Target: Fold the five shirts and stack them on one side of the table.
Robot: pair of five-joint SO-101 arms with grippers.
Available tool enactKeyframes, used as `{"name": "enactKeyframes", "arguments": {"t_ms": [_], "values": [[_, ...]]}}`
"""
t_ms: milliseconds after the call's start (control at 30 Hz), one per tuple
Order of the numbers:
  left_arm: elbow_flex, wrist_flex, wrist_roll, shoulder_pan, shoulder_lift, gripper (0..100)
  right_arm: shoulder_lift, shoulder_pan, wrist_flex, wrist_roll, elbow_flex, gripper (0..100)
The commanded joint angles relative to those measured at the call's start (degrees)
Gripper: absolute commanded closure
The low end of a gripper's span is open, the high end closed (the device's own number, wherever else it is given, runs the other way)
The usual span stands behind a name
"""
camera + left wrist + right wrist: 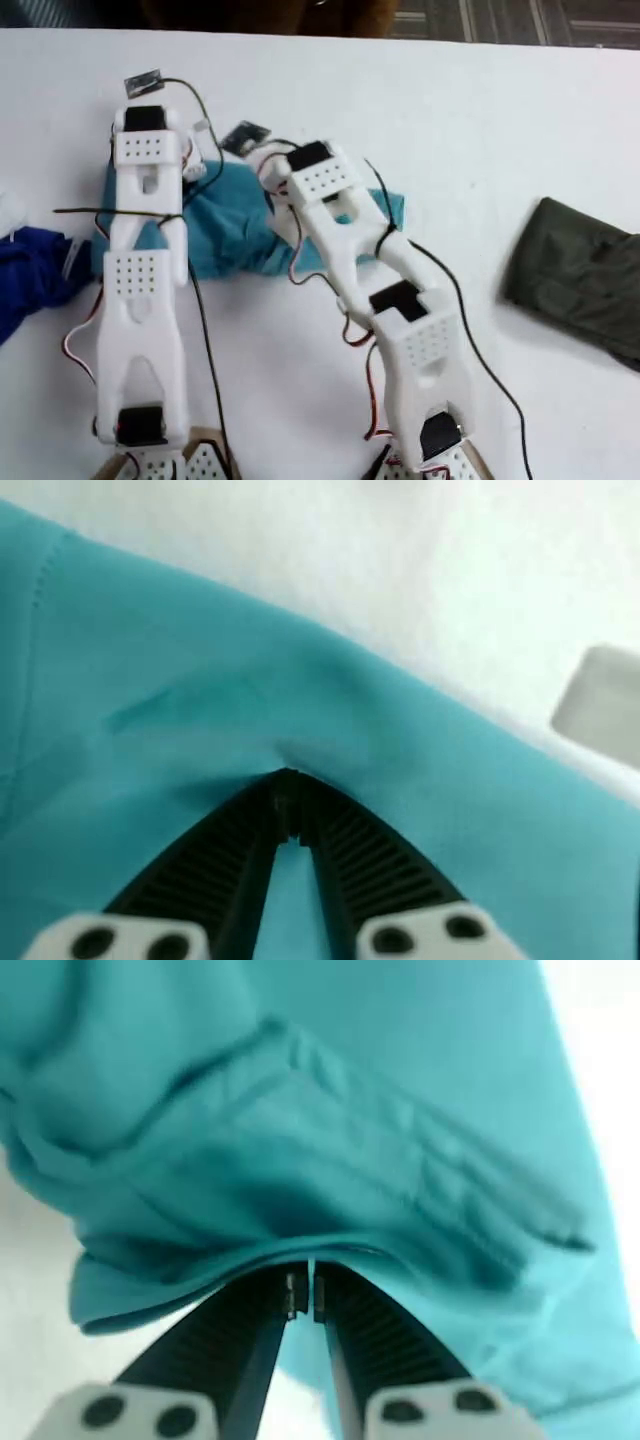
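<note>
- Here, the left gripper [290,815] pinches the teal shirt [230,230] (cloth puckers at its tips), likely to lift a fold.
- The right gripper [303,1298] clamps it too, probably sharing the lift.

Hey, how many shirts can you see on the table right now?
3. A teal shirt lies in the middle, a blue shirt at the high view's left edge, and a dark green shirt at its right edge. Others may lie out of frame.

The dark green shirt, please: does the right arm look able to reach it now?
Probably not yet: its end effector is shut on the teal shirt. Only bare table separates it from the dark green shirt, though.
</note>
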Motion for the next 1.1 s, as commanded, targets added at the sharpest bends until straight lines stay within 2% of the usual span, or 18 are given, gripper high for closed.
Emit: {"name": "enactKeyframes", "arguments": {"t_ms": [0, 300, 400, 533, 667, 1067], "values": [[-1.0, 0.4, 0.0, -1.1, -0.4, 98, 1.3, -1.4, 3.0, -0.4, -7.1, 97.9], [-1.0, 0.4, 0.0, -1.1, -0.4, 98, 7.7, -2.3, 3.9, -0.4, -14.2, 97.9], [-1.0, 0.4, 0.0, -1.1, -0.4, 98, 10.6, -0.1, 3.6, -0.4, -19.1, 97.9], [-1.0, 0.4, 0.0, -1.1, -0.4, 98, 12.6, 4.4, 7.3, -1.3, -26.9, 97.9], [-1.0, 0.4, 0.0, -1.1, -0.4, 98, 14.9, 7.5, 8.7, -6.9, -31.6, 97.9], [-1.0, 0.5, 0.0, -1.1, -0.4, 98, 12.1, 8.6, 21.9, -6.9, -45.7, 97.9]]}}
